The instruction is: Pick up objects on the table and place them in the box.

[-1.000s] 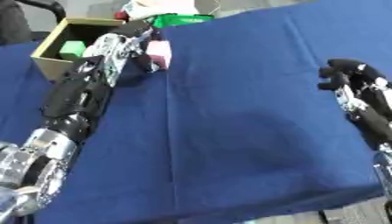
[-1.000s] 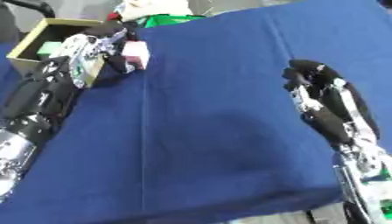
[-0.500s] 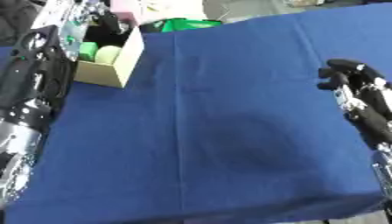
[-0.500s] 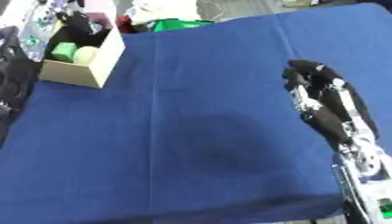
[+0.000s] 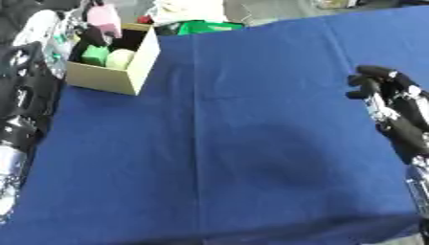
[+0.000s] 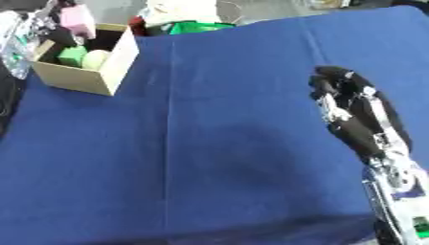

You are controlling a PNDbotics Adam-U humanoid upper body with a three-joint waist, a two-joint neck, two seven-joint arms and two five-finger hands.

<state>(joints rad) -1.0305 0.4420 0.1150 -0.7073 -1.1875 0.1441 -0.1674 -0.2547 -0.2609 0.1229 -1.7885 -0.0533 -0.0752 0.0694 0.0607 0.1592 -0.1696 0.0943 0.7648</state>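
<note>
A cardboard box point(image 5: 134, 64) stands at the far left of the blue table and holds a green block point(image 5: 94, 55) and a pale yellow-green ball point(image 5: 119, 58). Right above the box's far rim my left hand point(image 5: 77, 21) is shut on a pink object point(image 5: 104, 15). My left arm runs down the left edge of the view. Over the table's right side my right hand point(image 6: 345, 93) hovers with its fingers curled and nothing in it.
A blue cloth point(image 5: 243, 139) covers the table. Behind the box, past the far edge, lie a green thing point(image 5: 199, 26) and white material point(image 5: 188, 8).
The camera view hardly shifted. My left hand carried the pink object from the table beside the box up over the box. My right hand stayed in place.
</note>
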